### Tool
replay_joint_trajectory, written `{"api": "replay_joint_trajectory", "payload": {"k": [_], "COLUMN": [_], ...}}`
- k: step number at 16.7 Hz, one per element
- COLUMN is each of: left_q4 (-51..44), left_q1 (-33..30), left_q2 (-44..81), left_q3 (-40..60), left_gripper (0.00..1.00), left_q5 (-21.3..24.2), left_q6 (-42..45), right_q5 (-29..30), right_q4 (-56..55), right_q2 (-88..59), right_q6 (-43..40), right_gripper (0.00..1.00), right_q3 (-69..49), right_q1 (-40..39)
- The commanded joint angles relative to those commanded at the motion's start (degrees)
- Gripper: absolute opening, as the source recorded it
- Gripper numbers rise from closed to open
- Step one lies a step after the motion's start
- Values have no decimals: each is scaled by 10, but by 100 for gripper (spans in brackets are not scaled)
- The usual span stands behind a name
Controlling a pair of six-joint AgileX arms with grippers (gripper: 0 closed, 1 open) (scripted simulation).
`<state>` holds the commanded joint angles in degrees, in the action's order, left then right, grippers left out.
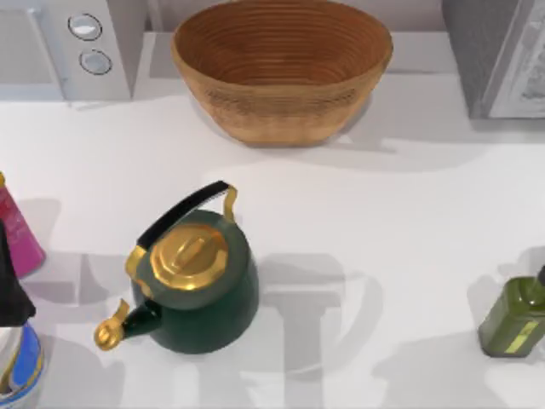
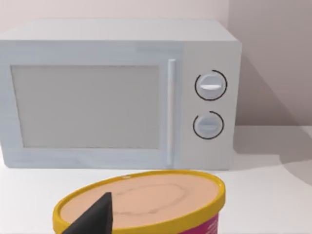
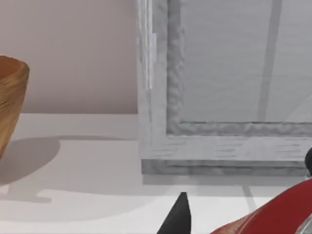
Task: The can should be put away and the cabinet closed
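Seen from above: white table [image 1: 409,221] with a woven basket [image 1: 281,68] at the back centre, a white microwave [image 1: 77,43] at the back left and the grey cabinet [image 1: 498,60] at the back right. Left of centre, a dark green kettle [image 1: 200,285] with a gold lid, upright, spout toward the left. At the right edge, an olive-green bottle [image 1: 513,319]; at the left edge, a pink tub [image 1: 19,243]. Just in front of that tub, a dark part of the left arm [image 1: 10,285], low at the table's left edge. From the left wrist: dark tip of the left gripper [image 2: 95,219] just above the tub's yellow-rimmed top, facing the microwave front; open or closed, cannot tell. From the right wrist: dark tip of the right gripper [image 3: 178,217] low over the table, pointing at the cabinet's front, with the red can [image 3: 275,214] close beside it at the picture's corner; gripped or merely near, cannot tell.
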<state>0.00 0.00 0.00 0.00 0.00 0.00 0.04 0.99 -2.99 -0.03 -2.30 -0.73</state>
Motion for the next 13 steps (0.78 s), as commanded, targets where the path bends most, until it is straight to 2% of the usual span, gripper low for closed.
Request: {"api": "replay_joint_trajectory", "payload": {"k": [8,13], "left_q4": [0,0], "left_q1": [0,0], "left_q2": [0,0], "left_q3": [0,0], "left_gripper": [100,100], "left_q5": [0,0], "left_q6": [0,0], "right_q5": [0,18], "right_q4": [-9,10], "right_q2": [27,-38], "right_q6": [2,14], "right_gripper": [0,0], "right_q3": [23,-63], "right_q1": [5,-3]}}
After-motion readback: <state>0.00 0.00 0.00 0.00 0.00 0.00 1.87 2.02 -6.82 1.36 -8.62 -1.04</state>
